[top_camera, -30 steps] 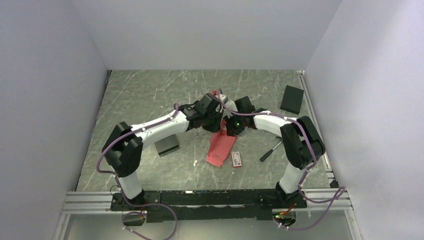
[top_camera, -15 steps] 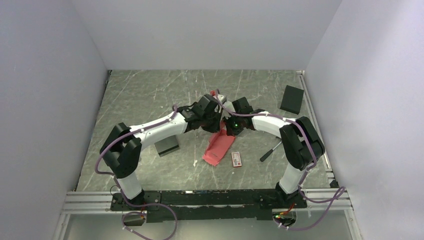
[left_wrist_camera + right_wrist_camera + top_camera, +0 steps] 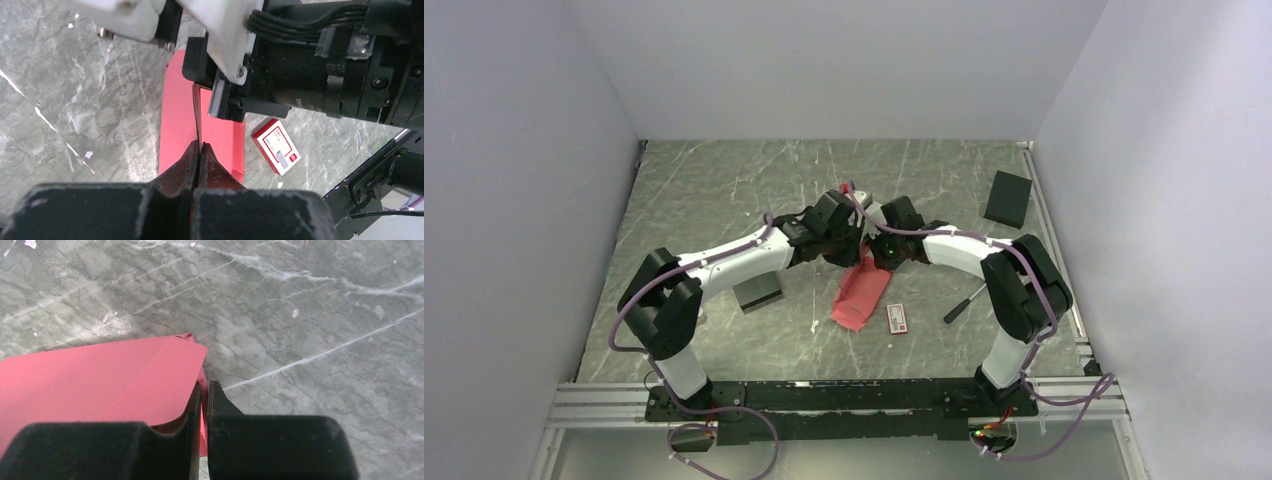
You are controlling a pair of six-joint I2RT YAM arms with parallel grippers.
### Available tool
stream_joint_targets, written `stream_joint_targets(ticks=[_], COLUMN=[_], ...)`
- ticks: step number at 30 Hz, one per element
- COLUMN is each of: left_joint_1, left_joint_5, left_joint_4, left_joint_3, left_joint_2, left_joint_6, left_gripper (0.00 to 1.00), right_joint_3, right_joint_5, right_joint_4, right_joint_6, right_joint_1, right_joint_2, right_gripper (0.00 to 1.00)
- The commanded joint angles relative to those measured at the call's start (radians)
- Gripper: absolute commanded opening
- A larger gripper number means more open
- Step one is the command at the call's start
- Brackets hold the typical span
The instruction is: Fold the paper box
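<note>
Pink paper box [image 3: 861, 295], both jaws pinching

Left hand [image 3: 200, 150], right hand [image 3: 204, 390]: both edged farther from the packet [image 3: 897, 318] | paper box [image 3: 860, 295]: near end drawn slightly away from the packet

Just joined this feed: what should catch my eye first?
The red-pink paper box stands out in the middle of the table, slanting toward the near edge. The left hand and the right hand meet at its far end, each pinched shut on it. A small red-and-white packet lies just right of it.
</note>
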Motion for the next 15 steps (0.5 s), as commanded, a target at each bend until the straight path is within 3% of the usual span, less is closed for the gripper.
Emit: stream_joint_targets(ticks=[1,15], left_joint_1=[-0.019,-0.018], left_joint_5=[0.088,0.100], left_joint_4=[0.030,0.042], left_joint_3=[-0.015,-0.028], left_joint_2=[-0.018,-0.021], left_joint_6=[-0.033,-0.031], left_gripper=[0.00,0.00], right_joint_3=[-0.022,-0.008], right_joint_5=[0.135,0.218], right_joint_4=[0.046,0.034], right_joint_6=[-0.111,-0.139], right_joint_1=[0.058,0.091], right_joint_2=[-0.012,0.032], right_gripper=[0.00,0.00])
